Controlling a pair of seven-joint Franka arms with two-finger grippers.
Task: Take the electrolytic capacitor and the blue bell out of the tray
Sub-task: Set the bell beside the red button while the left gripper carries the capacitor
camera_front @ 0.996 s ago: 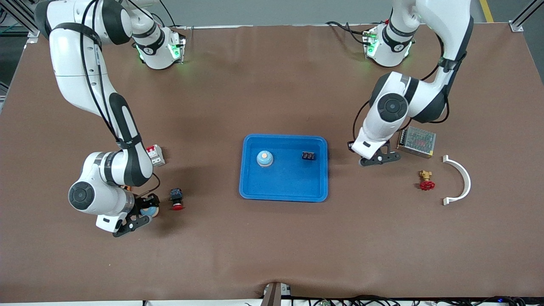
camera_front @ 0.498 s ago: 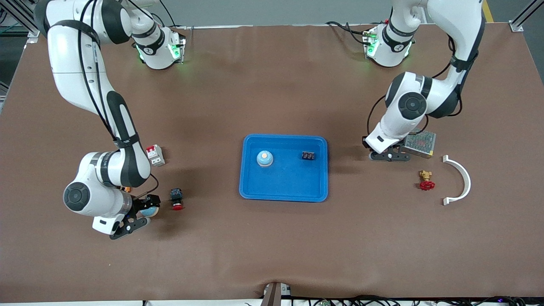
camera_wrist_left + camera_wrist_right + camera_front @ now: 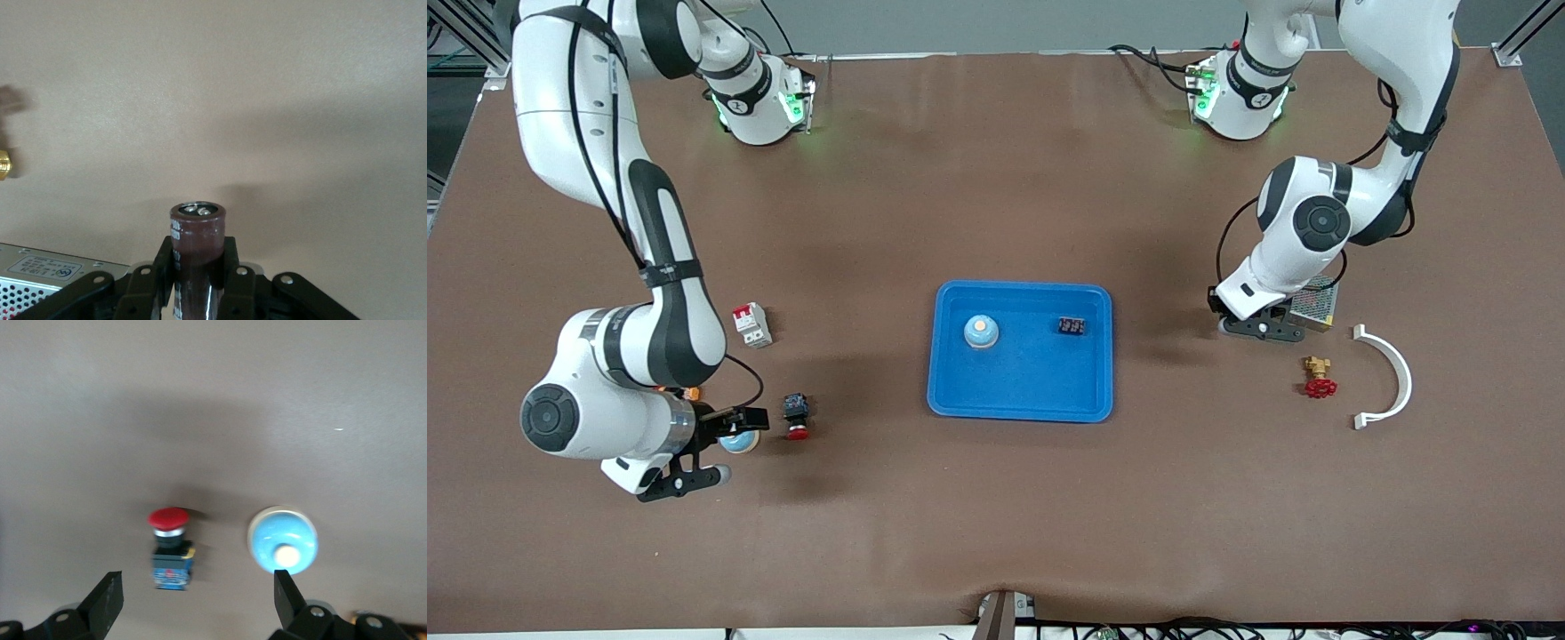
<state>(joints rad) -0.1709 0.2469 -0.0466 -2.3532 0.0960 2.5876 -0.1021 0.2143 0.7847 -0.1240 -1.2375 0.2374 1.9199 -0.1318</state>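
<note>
A light blue bell (image 3: 738, 442) (image 3: 283, 543) with a pale knob sits on the brown table toward the right arm's end. My right gripper (image 3: 713, 450) (image 3: 197, 587) hangs open well above it, with nothing between the fingers. A dark brown capacitor (image 3: 197, 233) with a silver top stands upright in my left gripper (image 3: 1258, 327) (image 3: 197, 261), which is shut on it over the table beside the metal power supply (image 3: 1316, 298). Another blue bell (image 3: 980, 332) rests in the blue tray (image 3: 951, 396).
A small black part (image 3: 1072, 326) lies in the tray. A red pushbutton (image 3: 796, 416) (image 3: 170, 547) sits beside the bell, a red-and-white breaker (image 3: 751, 324) farther back. A brass valve with a red wheel (image 3: 1318, 377) and a white curved bracket (image 3: 1392, 378) lie near the left arm.
My right gripper has opened wider and risen above the bell. My left arm has carried the capacitor away from the tray toward the power supply.
</note>
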